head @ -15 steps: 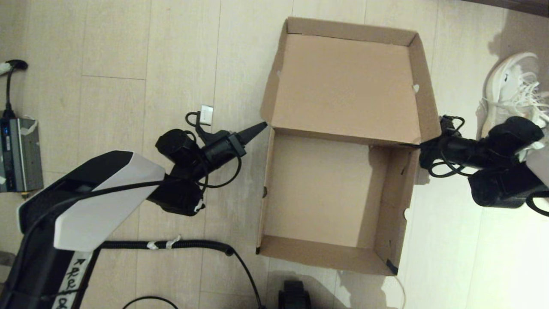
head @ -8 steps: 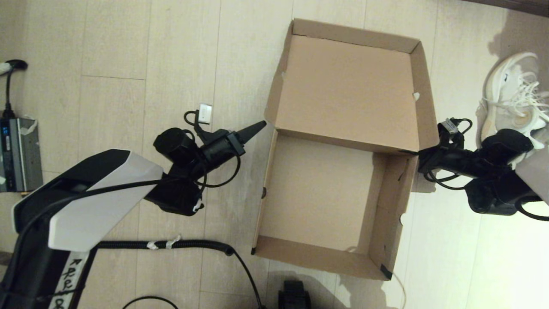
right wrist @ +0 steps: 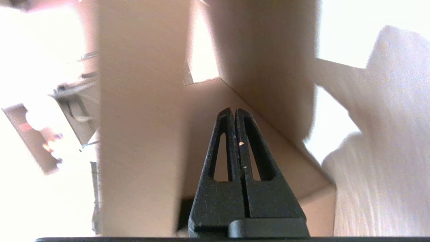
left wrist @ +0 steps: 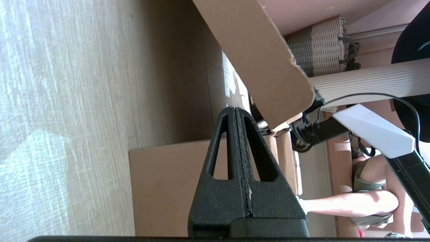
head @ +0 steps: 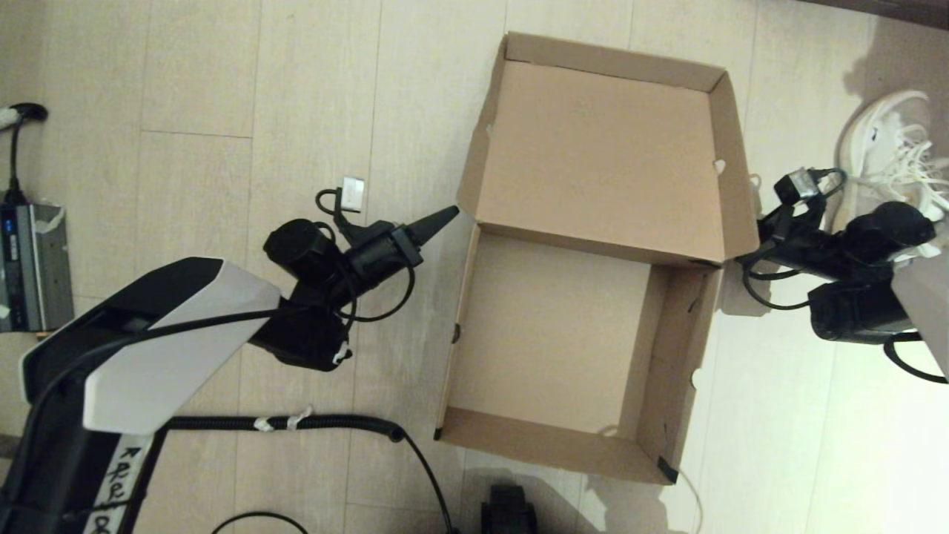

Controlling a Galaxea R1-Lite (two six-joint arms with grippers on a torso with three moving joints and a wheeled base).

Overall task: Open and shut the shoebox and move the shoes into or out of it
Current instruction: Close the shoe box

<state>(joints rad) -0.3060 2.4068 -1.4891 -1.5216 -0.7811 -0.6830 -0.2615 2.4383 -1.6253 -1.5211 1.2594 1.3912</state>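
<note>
Pale wood-plank floor (head: 311, 89) holds an open brown shoebox (head: 563, 348), its lid flap tilted back. Left gripper (head: 449, 216), fingers pressed together holding nothing, points at its left hinge corner. Right gripper (right wrist: 234, 112), likewise clenched and empty, sits by the right corner. Farther right lies a white shoe (head: 893, 144).

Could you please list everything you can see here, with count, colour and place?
shoebox: one, brown cardboard, open and empty, centre of the floor.
lid: one, brown, folded back on the far side.
shoe: one seen, white, on the floor right of the shoebox.
grey device: one, at the far left edge.
left gripper: black, shut, by the lid's left corner.
right gripper: black, shut, by the lid's right corner.
</note>
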